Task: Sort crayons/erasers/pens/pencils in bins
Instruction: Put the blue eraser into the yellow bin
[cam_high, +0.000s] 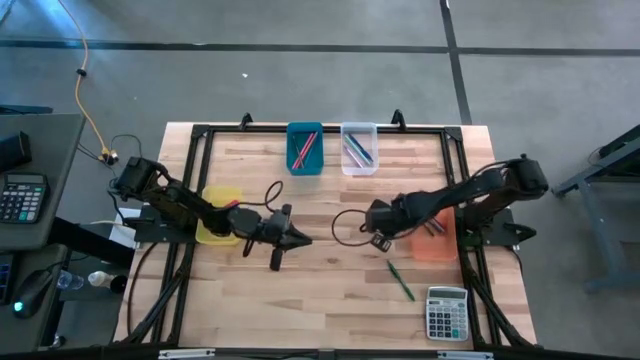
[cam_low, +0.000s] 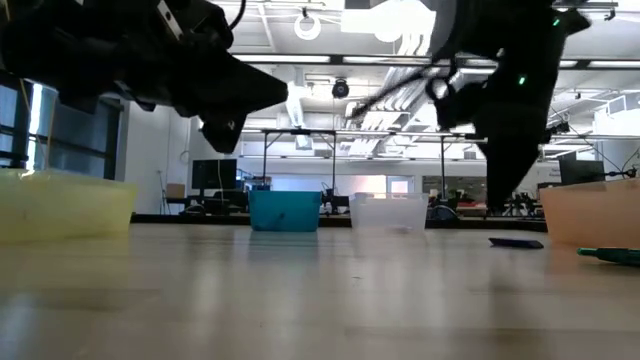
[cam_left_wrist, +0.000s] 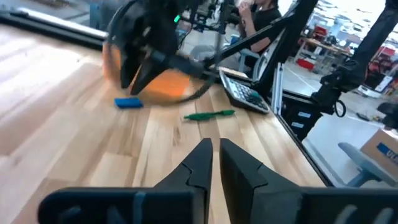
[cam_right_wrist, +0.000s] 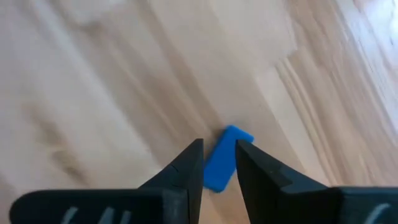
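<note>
Right end effector (cam_right_wrist: 219, 163) narrow above blue eraser (cam_right_wrist: 225, 167) on table (cam_right_wrist: 112, 93), green pen (cam_left_wrist: 209, 114) near, left end effector (cam_left_wrist: 216, 163) nearly shut, empty

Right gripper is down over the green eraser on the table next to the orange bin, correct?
Not quite: the eraser is blue, not green, as the right wrist view shows. The right gripper is indeed down over it on the table, next to the orange bin.
</note>
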